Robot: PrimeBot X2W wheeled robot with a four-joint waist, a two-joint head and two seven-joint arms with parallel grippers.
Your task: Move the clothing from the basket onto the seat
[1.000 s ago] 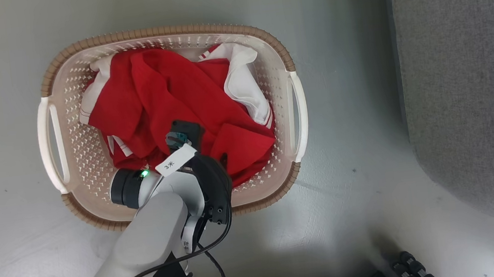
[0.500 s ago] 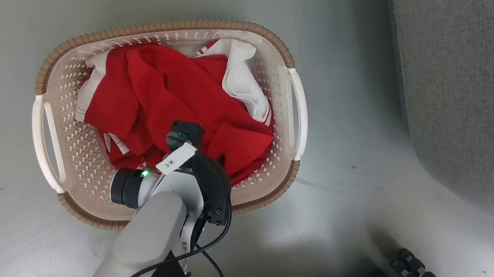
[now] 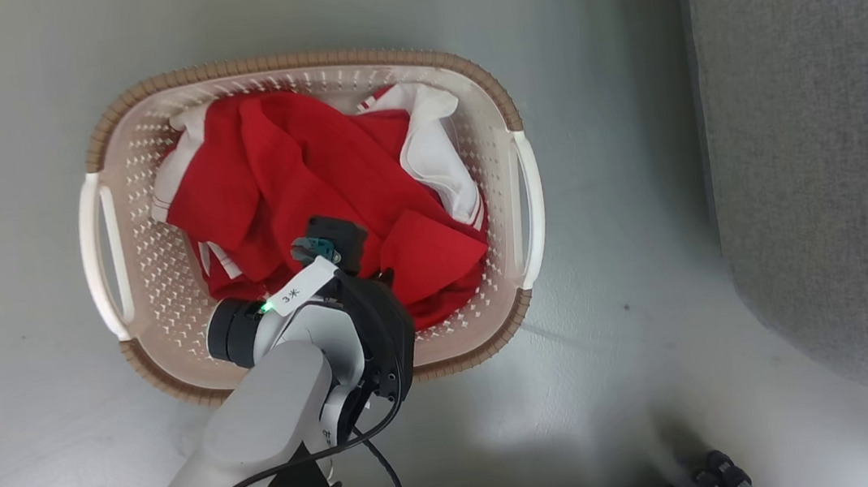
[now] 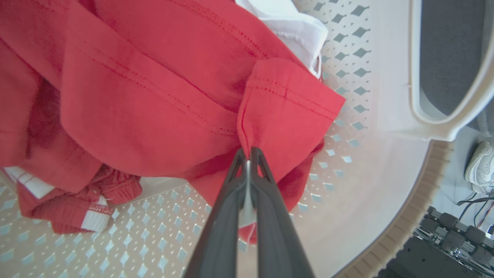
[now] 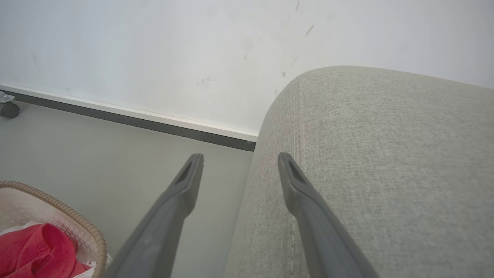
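Clothing point(image 3: 312, 176) is lying heaped inside the basket point(image 3: 283, 63), its bright red folds filling most of it, with a white panel point(image 3: 436, 153) showing toward the basket's right side. The basket is sitting on the pale grey floor point(image 3: 639, 318), apart from the seat point(image 3: 808, 152), which is taking up the right edge of the head view. The left pincer point(image 4: 247, 153) is reaching down into the near right part of the basket and is pinching a red hemmed fold. In the left wrist view its 2 dark fingers point(image 4: 225, 216) are pressing almost together with the cloth gathered between the tips, and a sliver of white is showing in the narrow gap lower down. In that view a red-and-white striped cuff point(image 4: 92, 218) is lying on the perforated basket bottom, a side handle point(image 4: 444, 129) is curving at the upper right, and a white shoe point(image 4: 478, 166) is resting on the floor beyond the rim. In the head view the pale left forearm point(image 3: 268, 434) is slanting up from the bottom edge over the basket's near rim, carrying a white label point(image 3: 309, 284), a green light point(image 3: 267, 306) and a black cable point(image 3: 380, 454). The right pincer point(image 5: 240, 156) is hanging wide and holding nothing, 1 finger seen against the floor and the other against the seat's rounded edge, while a white wall point(image 5: 173, 46) and a dark baseboard point(image 5: 127, 119) are running behind.
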